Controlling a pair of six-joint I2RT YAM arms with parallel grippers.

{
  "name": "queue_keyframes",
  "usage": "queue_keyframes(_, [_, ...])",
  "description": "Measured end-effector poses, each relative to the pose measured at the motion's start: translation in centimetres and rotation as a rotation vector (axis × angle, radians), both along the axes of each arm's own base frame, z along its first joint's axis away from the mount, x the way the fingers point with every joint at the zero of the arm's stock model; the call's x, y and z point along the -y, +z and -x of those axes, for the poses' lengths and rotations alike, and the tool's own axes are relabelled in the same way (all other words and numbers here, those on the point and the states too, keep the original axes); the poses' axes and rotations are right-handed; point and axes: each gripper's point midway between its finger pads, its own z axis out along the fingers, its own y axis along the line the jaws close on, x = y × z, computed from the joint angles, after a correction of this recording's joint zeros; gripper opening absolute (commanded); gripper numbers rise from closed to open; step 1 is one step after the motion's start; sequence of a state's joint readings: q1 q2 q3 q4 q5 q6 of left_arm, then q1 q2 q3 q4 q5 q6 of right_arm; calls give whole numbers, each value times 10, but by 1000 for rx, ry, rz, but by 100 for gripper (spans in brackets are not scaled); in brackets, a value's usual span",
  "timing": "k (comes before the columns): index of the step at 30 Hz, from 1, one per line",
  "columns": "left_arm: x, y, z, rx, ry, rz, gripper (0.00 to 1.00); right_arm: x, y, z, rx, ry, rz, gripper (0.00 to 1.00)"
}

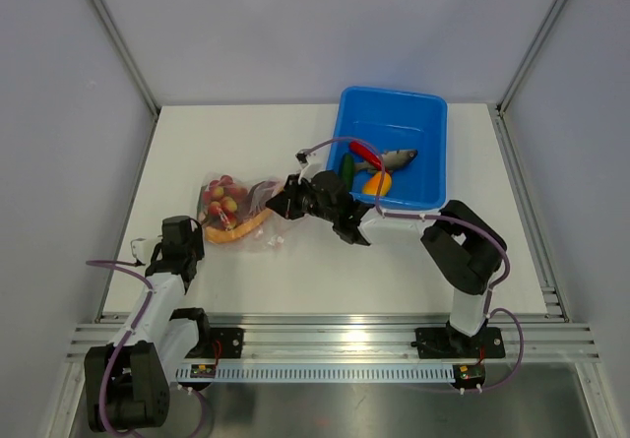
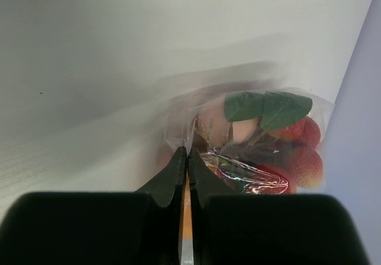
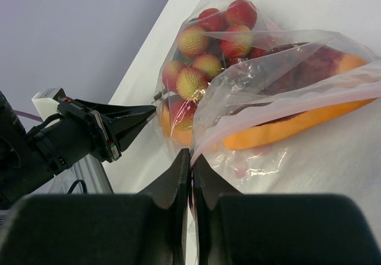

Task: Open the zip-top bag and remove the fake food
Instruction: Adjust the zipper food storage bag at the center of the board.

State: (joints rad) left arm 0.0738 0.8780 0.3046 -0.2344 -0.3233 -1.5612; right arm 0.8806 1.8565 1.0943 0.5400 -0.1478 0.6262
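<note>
The zip-top bag [image 1: 239, 212] lies left of centre on the table, stretched between both grippers. Its pink zipper strip [image 3: 309, 101] gapes open. Inside are a red-yellow grape bunch [image 3: 202, 56] with green leaves [image 2: 268, 107] and an orange piece [image 3: 297, 128]. My left gripper [image 2: 187, 152] is shut on the bag's left edge film. My right gripper [image 3: 190, 153] is shut on the bag's rim at the zipper end. More fake food lies in the blue tub [image 1: 423, 123]: a red pepper [image 1: 364, 153], a grey fish [image 1: 399, 156], a green cucumber [image 1: 347, 169] and an orange piece [image 1: 377, 184].
The tub stands at the back right, its near left corner under my right arm [image 1: 394, 217]. Grey walls close the table [image 1: 394, 271] on three sides. The left arm's fingers [image 3: 134, 119] show in the right wrist view, close to the bag.
</note>
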Motion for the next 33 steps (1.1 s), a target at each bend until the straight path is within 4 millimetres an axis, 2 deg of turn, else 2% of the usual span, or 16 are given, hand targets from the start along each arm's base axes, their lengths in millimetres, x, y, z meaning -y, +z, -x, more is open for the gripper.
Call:
queue_keyframes(13, [-2,2,0,8,11,-8,0,33,11,5,26,-55,-49,7])
queue_keyframes(22, [-7,21,-1,75,29,-33,0,49,21,11,88,-68,-30,4])
queue_keyframes(25, [-9,32,-2,116,28,-51,0,51,15,12,85,-64,-1,2])
queue_keyframes(29, [-10,46,-2,166,23,-79,12,49,5,12,67,-47,35,2])
queue_keyframes(30, [-10,50,-3,180,21,-88,20,48,3,12,63,-42,41,2])
queue_keyframes(33, [-11,56,-4,202,20,-103,35,46,-4,12,52,-32,57,2])
